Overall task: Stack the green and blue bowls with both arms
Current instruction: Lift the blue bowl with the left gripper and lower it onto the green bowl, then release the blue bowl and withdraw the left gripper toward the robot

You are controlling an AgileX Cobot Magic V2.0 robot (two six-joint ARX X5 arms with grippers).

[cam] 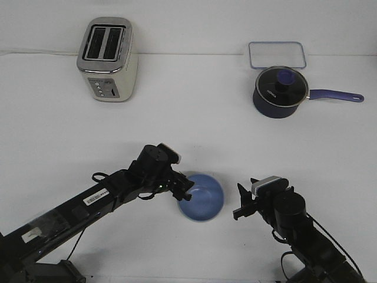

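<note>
The blue bowl (203, 197) sits upright on the white table at the front centre. My left gripper (184, 190) is at its left rim, with the fingers part open and not gripping it. My right gripper (239, 202) is open and empty, a short way right of the bowl and not touching it. The green bowl is not in view; I cannot tell whether it lies under the blue one.
A cream and silver toaster (108, 59) stands at the back left. A dark navy saucepan with a glass lid (280, 91) stands at the back right, its handle pointing right. A clear lidded container (277, 55) sits behind it.
</note>
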